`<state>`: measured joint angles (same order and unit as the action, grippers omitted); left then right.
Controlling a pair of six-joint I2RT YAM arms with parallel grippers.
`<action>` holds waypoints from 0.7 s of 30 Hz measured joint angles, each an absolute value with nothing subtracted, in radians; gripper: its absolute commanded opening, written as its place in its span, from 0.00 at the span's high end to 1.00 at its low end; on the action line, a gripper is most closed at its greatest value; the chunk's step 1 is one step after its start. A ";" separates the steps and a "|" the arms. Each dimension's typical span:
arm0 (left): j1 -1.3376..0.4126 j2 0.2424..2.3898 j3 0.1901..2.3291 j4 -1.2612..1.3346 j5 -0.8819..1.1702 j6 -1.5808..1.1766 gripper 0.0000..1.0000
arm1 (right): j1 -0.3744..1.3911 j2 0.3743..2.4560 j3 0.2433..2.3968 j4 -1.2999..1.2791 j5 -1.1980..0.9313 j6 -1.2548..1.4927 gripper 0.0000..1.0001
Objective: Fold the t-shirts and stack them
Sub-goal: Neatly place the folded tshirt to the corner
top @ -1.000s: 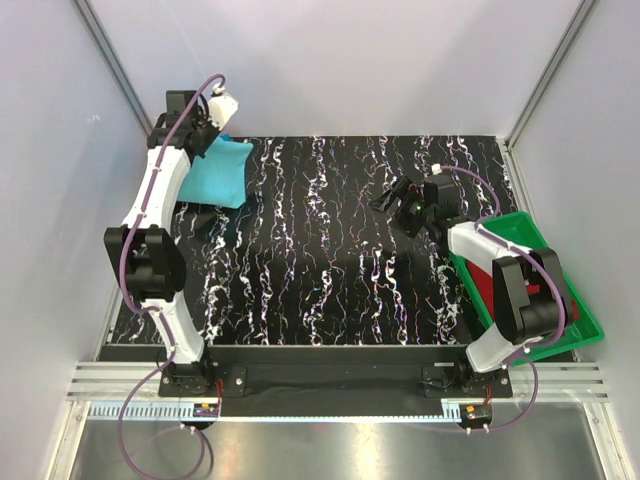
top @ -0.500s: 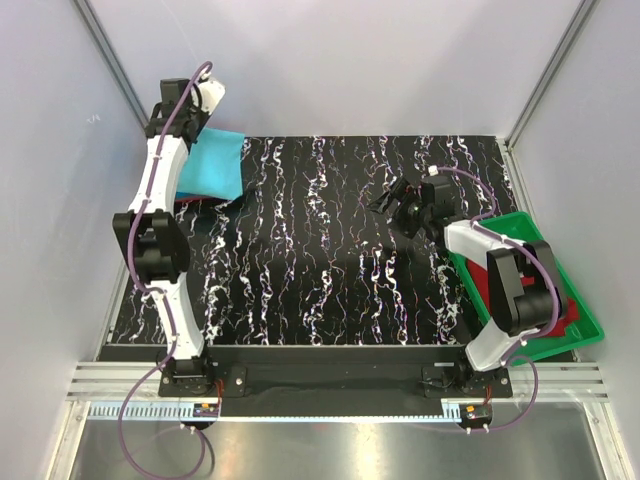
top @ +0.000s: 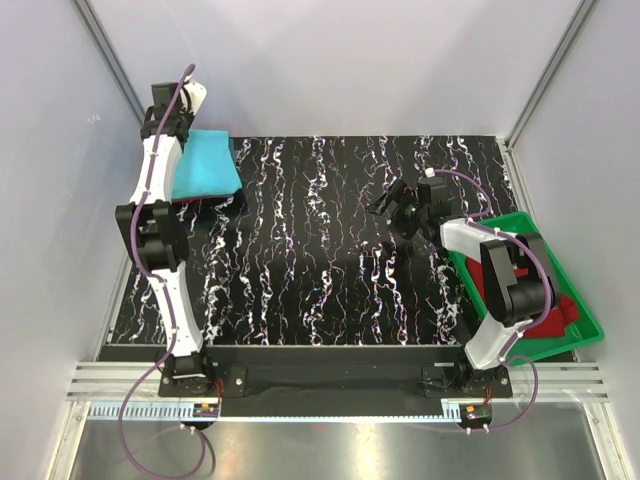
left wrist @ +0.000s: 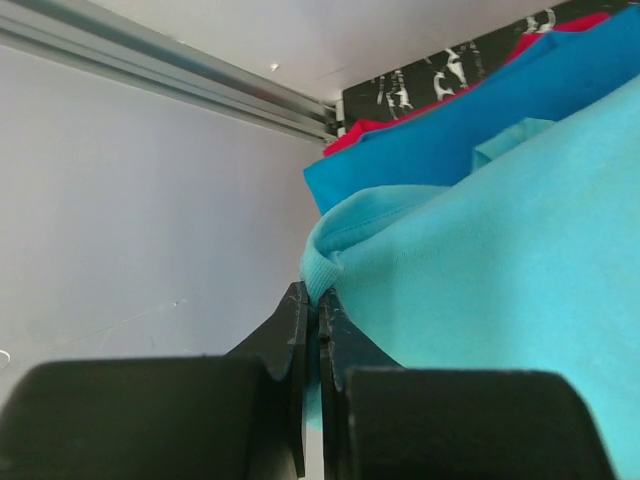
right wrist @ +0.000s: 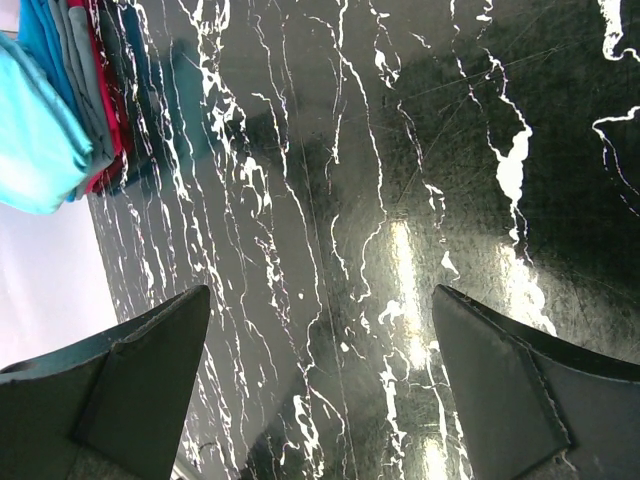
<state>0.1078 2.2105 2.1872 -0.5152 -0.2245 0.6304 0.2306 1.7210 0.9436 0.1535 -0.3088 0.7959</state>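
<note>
Mat: black marbled table mat - middle left bare, prob. as the folding area.
Tray: green tray at R edge, by the R arm's base; holds dark red t-shirts, loose - looks like the supply yet to be folded.
L arm: left arm stretched right out to the far-L corner, wrist past the stack's back edge, its cam looking back over the cloth.
R arm: right arm bent back, elbow over the tray, wrist low over the mat, aimed toward the stack.
Stack: far-L corner of the mat by the wall, out of the work area. Turquoise t-shirt on top, blue t-shirt under it, then red t-shirt; grey t-shirt shows from the R wrist.
L gripper: left gripper jaws pressed together, ribbed edge of the turquoise shirt nipped at the tips - likely to pull the top layer square w/ the pile.
R gripper: right gripper spread wide, nothing between; idle, I judge.
</note>
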 measured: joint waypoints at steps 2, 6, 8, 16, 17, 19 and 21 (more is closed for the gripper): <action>0.115 2.234 2.203 -0.499 -0.236 0.628 1.00 | 0.231 1.726 0.944 0.154 -0.309 0.796 0.00; 0.129 2.276 2.217 -0.444 -0.256 0.616 1.00 | 0.231 1.728 0.944 0.155 -0.308 0.796 0.00; 0.135 2.291 2.215 -0.399 -0.260 0.617 1.00 | 0.231 1.729 0.944 0.160 -0.308 0.796 0.00; 0.139 2.354 2.198 -0.186 -0.266 0.659 1.00 | 0.231 1.737 0.944 0.168 -0.318 0.796 0.00; 0.139 2.369 2.198 -0.167 -0.266 0.666 1.00 | 0.231 1.738 0.944 0.169 -0.320 0.796 0.00; 0.142 2.394 2.198 -0.142 -0.263 0.685 0.92 | 0.231 1.741 0.944 0.170 -0.328 0.796 0.00; 0.144 2.418 2.198 -0.107 -0.264 0.709 0.51 | 0.231 1.748 0.945 0.173 -0.334 0.796 0.00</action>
